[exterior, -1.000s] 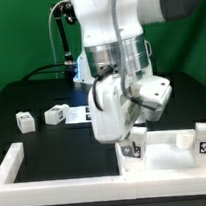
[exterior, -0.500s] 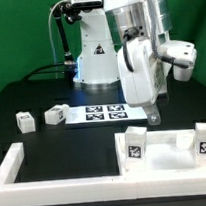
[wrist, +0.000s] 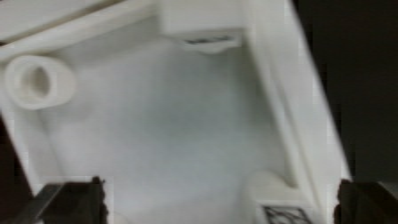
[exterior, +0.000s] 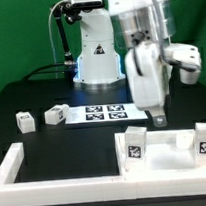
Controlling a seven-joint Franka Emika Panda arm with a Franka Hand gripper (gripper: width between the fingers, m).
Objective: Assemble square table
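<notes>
In the exterior view, the marker board [exterior: 105, 113] lies flat at mid-table, in front of the arm's base [exterior: 96, 61]. Toward the exterior view's left of it stand the inner leg block [exterior: 55, 115], just beside the board, and the outer leg block [exterior: 25, 120], a little apart. White frame bars [exterior: 15, 163] run along the exterior view's left and front edge of the black table [exterior: 30, 97]. None of these lies between the gripper [exterior: 155, 115] and the slab [exterior: 167, 148].

The slab sits at the front on the exterior view's right, inside the frame corner, with two tagged pieces [exterior: 135, 144] rising from its near rim. The gripper hangs over the slab's rear part, pointing down and clear of it. From this side its spread cannot be judged.

In the wrist view, the slab [wrist: 196, 130] fills almost the whole picture directly below the gripper [wrist: 217, 203]. A round socket [wrist: 39, 80] sits in one corner and the raised rim [wrist: 294, 100] runs along one side. A tag [wrist: 285, 213] shows partly at the picture's edge. The two fingertips [wrist: 75, 200] stand wide apart with nothing held between them and do not touch the slab.
</notes>
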